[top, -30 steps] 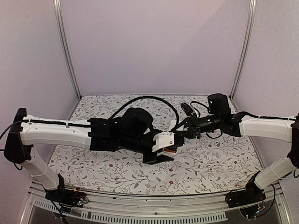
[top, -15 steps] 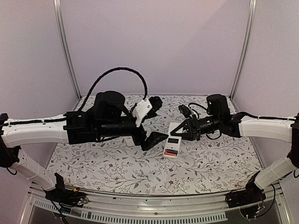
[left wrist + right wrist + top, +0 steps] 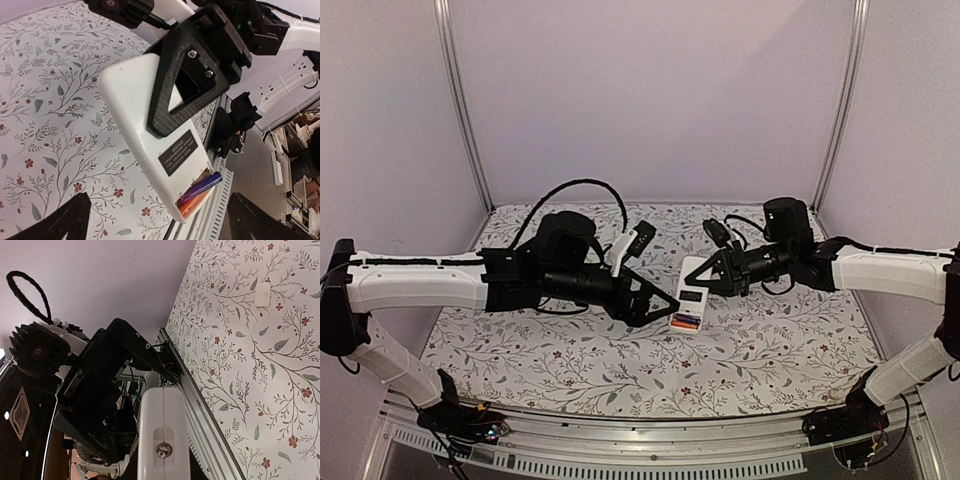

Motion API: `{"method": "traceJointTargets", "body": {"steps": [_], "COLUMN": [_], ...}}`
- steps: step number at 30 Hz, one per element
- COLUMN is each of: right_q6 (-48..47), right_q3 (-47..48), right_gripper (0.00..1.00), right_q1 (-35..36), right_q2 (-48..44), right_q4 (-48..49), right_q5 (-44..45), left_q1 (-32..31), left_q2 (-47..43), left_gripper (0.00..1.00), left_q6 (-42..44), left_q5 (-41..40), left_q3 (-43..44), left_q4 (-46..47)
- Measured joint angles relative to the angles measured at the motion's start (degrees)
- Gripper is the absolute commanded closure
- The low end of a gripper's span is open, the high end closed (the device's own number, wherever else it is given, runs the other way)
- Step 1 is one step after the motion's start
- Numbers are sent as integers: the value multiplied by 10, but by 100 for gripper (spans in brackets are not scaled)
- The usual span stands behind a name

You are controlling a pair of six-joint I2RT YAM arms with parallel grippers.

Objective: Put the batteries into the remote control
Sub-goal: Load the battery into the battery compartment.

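Observation:
The white remote control (image 3: 691,296) is held at its far end by my right gripper (image 3: 712,277), which is shut on it, back side up. In the left wrist view the remote's back (image 3: 131,115) shows a black label and an open recess at its near end. An orange-red battery (image 3: 193,201) and a dark battery (image 3: 204,183) lie side by side in the recess, the dark one sticking out at an angle. My left gripper (image 3: 660,302) is open and empty, just left of the remote's battery end. The right wrist view shows the remote (image 3: 163,435) end-on.
A small thin white cover piece (image 3: 262,294) lies flat on the floral tablecloth (image 3: 770,350). The table's metal front rail (image 3: 650,458) runs along the near edge. Side posts and purple walls close in the back and sides.
My left arm drew back left from over the remote, then came down and in again, its open gripper now beside the battery end. The right gripper and remote have barely moved.

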Motion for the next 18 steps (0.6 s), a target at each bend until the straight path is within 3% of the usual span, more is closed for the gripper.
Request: {"method": "traceJointTargets", "body": {"steps": [18], "right_q6": [3], "right_q3": [6], "right_gripper": [100], "right_q1": [0], "right_q2": [7], "right_q4": [4], "right_q5": [6], "left_q1": [-33], "left_q2": [73], "left_gripper": [12], "left_q6": [-70], "left_q5": [20], "left_q3": [35], "left_q4": [39]}}
